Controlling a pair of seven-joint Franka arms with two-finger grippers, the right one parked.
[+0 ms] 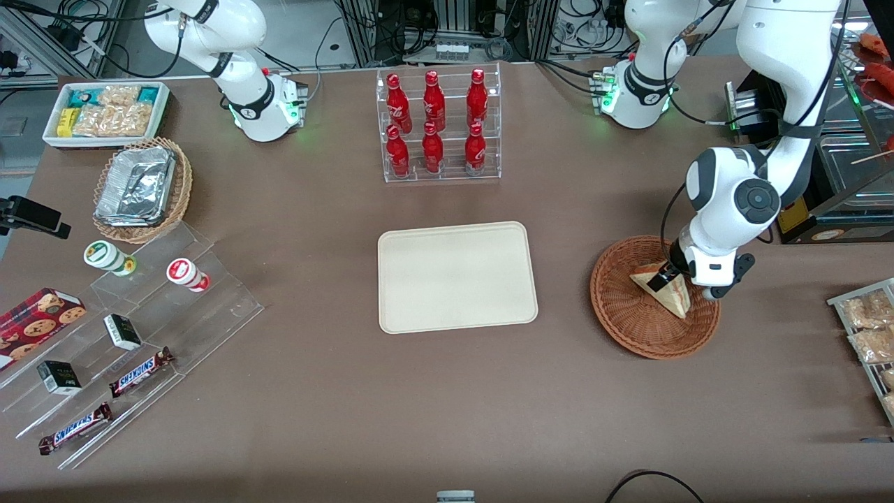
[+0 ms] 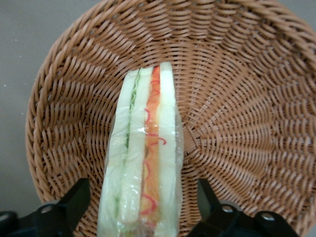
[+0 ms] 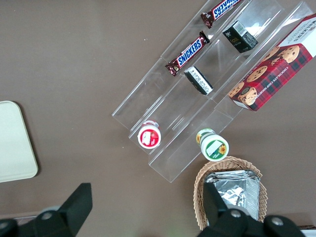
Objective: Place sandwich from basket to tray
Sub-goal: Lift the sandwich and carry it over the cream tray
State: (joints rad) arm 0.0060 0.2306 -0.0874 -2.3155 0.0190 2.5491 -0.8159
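The wedge sandwich [image 1: 676, 299], cream bread with a red-pink filling stripe, lies wrapped in clear film in the reddish-brown wicker basket [image 1: 618, 318] toward the working arm's end of the table. My left gripper [image 1: 663, 278] is above the basket, open, with one finger on each side of the sandwich and a gap showing at both sides. In the left wrist view the sandwich [image 2: 145, 148] runs between the black fingers [image 2: 76, 197] over the basket weave [image 2: 237, 98]. The cream-beige tray [image 1: 457, 276] lies flat at the table's middle with nothing on it.
A clear rack of red bottles [image 1: 436, 126] stands farther from the front camera than the tray. A wire rack of snack packets [image 1: 869, 335] and a glass case [image 1: 838, 181] stand near the basket. Acrylic steps with snacks [image 1: 133, 335] lie toward the parked arm's end.
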